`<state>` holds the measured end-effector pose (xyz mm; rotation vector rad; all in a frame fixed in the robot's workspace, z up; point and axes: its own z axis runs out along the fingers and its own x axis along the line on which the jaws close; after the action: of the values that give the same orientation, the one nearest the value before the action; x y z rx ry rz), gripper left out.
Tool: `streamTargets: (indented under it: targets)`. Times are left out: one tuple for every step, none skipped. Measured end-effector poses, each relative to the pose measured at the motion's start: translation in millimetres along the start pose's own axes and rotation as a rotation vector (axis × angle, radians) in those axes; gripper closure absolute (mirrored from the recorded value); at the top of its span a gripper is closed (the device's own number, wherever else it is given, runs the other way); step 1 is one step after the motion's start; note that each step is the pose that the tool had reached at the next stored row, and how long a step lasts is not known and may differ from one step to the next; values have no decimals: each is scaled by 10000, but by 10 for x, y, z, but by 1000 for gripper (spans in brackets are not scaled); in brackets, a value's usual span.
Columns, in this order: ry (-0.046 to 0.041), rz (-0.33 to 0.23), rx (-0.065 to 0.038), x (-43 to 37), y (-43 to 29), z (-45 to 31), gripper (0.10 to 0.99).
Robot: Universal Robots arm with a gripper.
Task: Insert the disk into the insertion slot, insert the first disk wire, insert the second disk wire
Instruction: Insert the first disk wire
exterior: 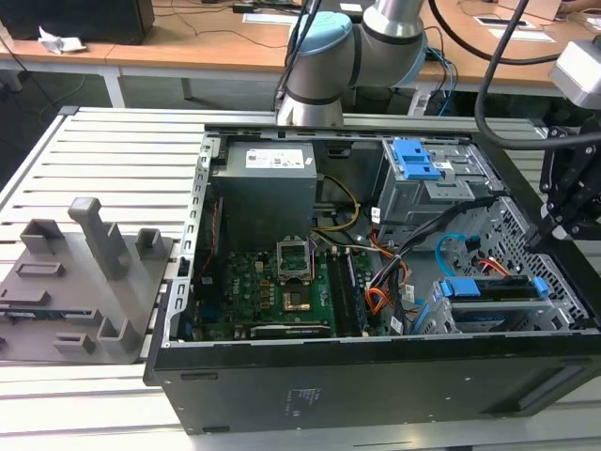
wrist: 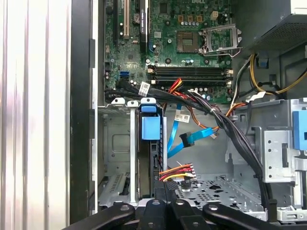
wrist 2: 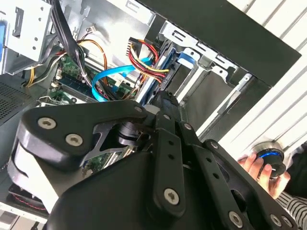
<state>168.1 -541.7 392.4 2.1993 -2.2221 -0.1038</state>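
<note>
Down toward four o'clock in the exterior view, inside the open case [exterior: 376, 385], the disk [exterior: 488, 289] lies in the insertion slot [exterior: 434, 318] with its blue carrier showing, so that step looks done to me. My gripper [exterior: 545, 230] hangs near it, at three o'clock. The second disk wire [exterior: 441, 254] loops pale blue between the slot and the taller bay with blue latches [exterior: 423, 174] at one o'clock.

Over to the second wrist view: my fingers [wrist 2: 166, 115] run out narrow, pressed together as far as I can judge, tips close to the disk [wrist 2: 186, 56]. The red, yellow and black bundle [wrist 2: 144, 61], the first disk wire by my reckoning, ends right beside that disk. The second disk wire [wrist 2: 111, 75] curls loose over the motherboard [wrist 2: 67, 81]. A person's hand [wrist 2: 256, 167] rests outside the case.

Now the first wrist view: my gripper [wrist: 163, 191] sits with its tips clear of the bundle's plug [wrist: 175, 173]. The disk [wrist: 149, 127] stands edge-on in the slot [wrist: 117, 143]. The blue wire's dark plug [wrist: 186, 139] dangles free near the disk, not mated.

That wire will be light and floppy, I'd say. The ribbon would kink, so the stiff little plug is the place to grip, gently.
</note>
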Motion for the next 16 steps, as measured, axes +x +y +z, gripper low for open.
streamTargets:
  targets:
    - [2,0,0,0,0,-2,980]
    - [3,1,0,0,17,-1,980]
    - [-1,0,0,1,50,1,980]
    - [-1,0,0,1,70,2,980]
    - [-1,0,0,1,84,3,980]
    - [-1,1,0,1,104,4,980]
    - [-1,1,0,1,116,5,980]
    - [0,0,1,1,142,6,980]
    - [-1,0,0,2,175,8,980]
    - [-1,0,0,2,193,9,980]
    - [-1,0,0,2,206,10,980]
    - [-1,0,0,3,218,11,980]
    - [-1,0,0,3,238,11,980]
    - [-1,1,1,3,265,13,980]
    - [-1,1,0,3,302,15,980]
    - [-1,1,0,5,320,16,980]
